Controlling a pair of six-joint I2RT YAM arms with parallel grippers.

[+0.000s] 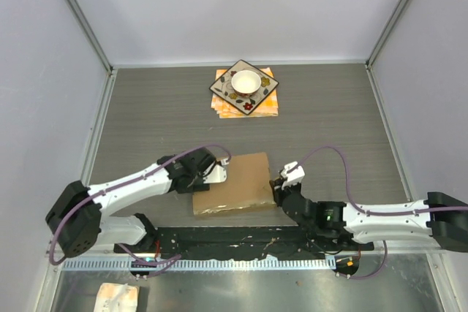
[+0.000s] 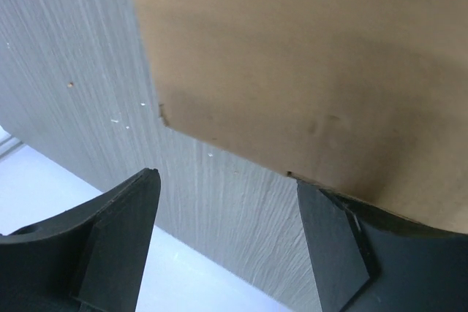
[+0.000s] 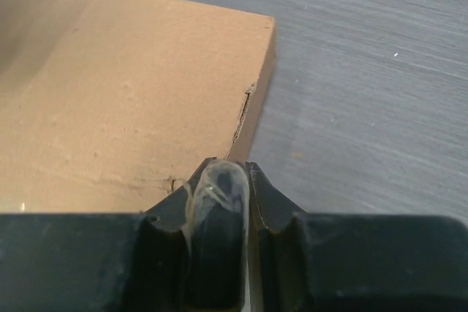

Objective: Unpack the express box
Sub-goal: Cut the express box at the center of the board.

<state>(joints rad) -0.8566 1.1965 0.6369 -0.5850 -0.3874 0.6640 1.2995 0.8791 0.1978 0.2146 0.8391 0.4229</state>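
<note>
The express box (image 1: 232,183) is a flat brown cardboard square lying closed on the grey table, between my two arms. My left gripper (image 1: 221,168) is at its left edge. In the left wrist view that gripper (image 2: 227,231) stands open over bare table, and the box (image 2: 314,56) edge lies just beyond its right finger (image 2: 336,239). My right gripper (image 1: 278,184) is at the box's near right corner. In the right wrist view it (image 3: 227,169) is shut on a crumpled clear piece that looks like tape (image 3: 219,188), just short of the box (image 3: 124,85) edge.
An orange-patterned square plate (image 1: 256,96) holding a white bowl (image 1: 246,80) sits at the back of the table. Grey walls with metal posts close in the left, right and back. A black rail (image 1: 234,242) runs along the near edge.
</note>
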